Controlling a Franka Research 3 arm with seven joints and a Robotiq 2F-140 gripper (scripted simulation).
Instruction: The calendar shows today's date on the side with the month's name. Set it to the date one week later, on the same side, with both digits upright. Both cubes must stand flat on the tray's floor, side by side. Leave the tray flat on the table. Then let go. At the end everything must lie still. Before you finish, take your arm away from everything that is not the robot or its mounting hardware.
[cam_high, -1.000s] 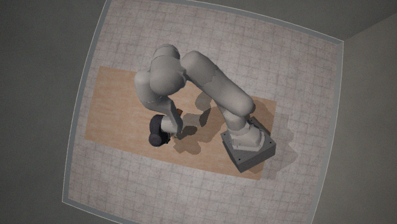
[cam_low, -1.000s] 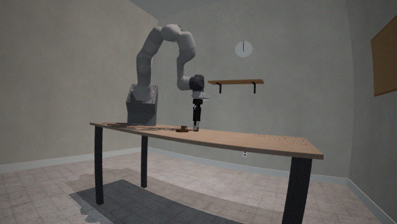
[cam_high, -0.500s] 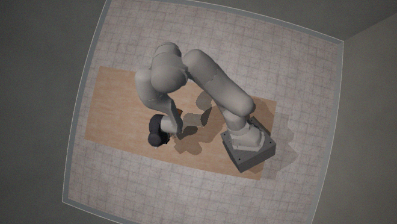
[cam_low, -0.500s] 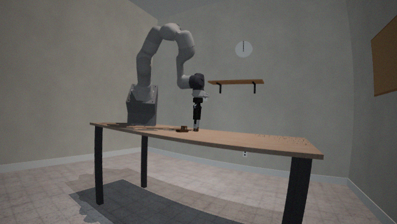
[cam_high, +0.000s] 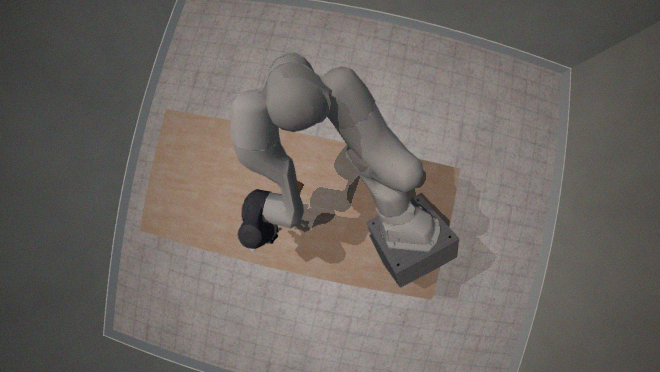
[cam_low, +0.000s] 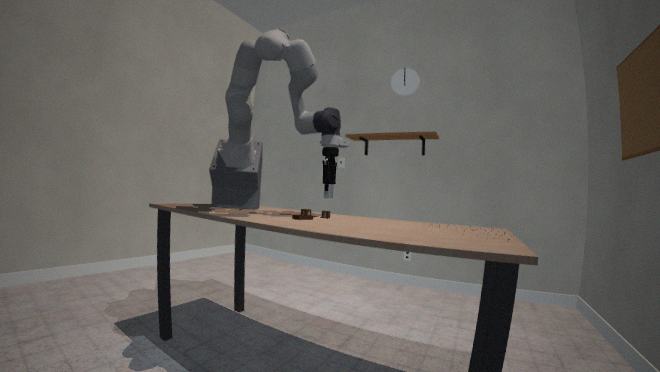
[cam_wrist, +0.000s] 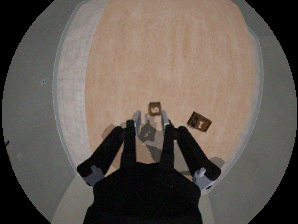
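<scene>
One robot arm (cam_low: 240, 100) is rising from one counter (cam_low: 400, 235), with two fingers hanging at its end. Two small brown pieces are sitting on the counter: one tray (cam_low: 299, 217) on the left and one lone cube (cam_low: 325, 214) just right of it. I am making out no more cubes for certain. On the far wall, one round clock (cam_low: 405, 81) is hanging above one shelf (cam_low: 392, 135) resting on two brackets (cam_low: 366, 145).

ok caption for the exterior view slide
Arm's hand hovering empty above a small cube beside the calendar tray on the wooden table.
</scene>
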